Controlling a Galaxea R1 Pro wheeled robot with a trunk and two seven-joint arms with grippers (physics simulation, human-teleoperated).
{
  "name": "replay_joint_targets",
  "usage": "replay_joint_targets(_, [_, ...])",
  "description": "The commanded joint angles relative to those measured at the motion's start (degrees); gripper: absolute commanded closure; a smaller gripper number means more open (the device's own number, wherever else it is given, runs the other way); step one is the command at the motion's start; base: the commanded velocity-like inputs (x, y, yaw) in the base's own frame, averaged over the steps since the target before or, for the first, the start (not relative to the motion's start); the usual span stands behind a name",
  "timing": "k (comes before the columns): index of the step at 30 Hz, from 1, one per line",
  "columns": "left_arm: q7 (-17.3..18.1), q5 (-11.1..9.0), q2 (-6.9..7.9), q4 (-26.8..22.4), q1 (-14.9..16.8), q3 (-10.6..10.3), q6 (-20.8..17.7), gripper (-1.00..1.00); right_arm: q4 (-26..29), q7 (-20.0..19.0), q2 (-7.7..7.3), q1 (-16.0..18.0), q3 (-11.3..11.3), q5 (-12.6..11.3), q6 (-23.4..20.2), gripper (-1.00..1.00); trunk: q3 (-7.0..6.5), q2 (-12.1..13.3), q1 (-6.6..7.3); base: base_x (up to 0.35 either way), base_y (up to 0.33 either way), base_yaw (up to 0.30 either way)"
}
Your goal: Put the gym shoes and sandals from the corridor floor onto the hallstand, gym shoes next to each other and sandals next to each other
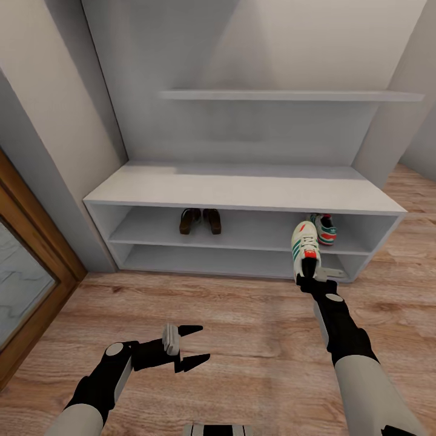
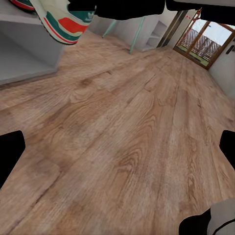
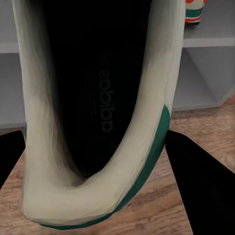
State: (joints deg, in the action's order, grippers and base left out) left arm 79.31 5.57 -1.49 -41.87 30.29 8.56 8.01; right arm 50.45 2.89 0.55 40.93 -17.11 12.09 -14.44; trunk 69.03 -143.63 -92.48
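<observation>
With the right gripper clamped on the heel of a gym shoe, I have the shoe raised toe-forward in front of the hallstand, its toe level with the edge of the upper shelf row and off the corridor floor. I am holding it by the heel so the long body of the shoe can go into the shelf opening ahead of the fingers, without the arm having to enter the rack. In the right wrist view I look straight down into the shoe's dark opening, with its cream collar and green trim, and past it I can see the striped heel of the other gym shoe already sitting on the upper shelf. In the head view that second gym shoe is just to the right of the one I carry, which I judge is why I am aiming here: the pair must end side by side. The two sandals rest together on the same shelf, well to the left, so I judge that part done. My left gripper hangs low over the floor with its jaws spread and nothing between them, kept well away from the rack so it does not get in the way.
</observation>
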Motion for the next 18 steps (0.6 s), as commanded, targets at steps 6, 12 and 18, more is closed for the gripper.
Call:
replay_joint_targets(6, [0.23,0.58,-0.09,-0.05,0.03,0.40,0.60,-1.00,0.09,0.01,0.06,0.03,-0.12,0.48,-0.32,1.00,0.05,-0.02,0.01,0.215,0.000,0.000])
replay_joint_targets(12, [0.23,0.58,-0.11,-0.05,0.03,0.40,0.60,-1.00,0.10,0.01,0.07,0.03,-0.12,0.48,-0.32,1.00,0.05,-0.02,0.01,0.068,0.000,0.000])
replay_joint_targets(18, [0.20,0.58,-0.10,-0.05,0.03,0.40,0.57,-1.00,0.14,0.01,0.07,0.03,-0.12,0.48,-0.32,1.00,0.05,-0.02,0.01,0.124,0.000,0.000])
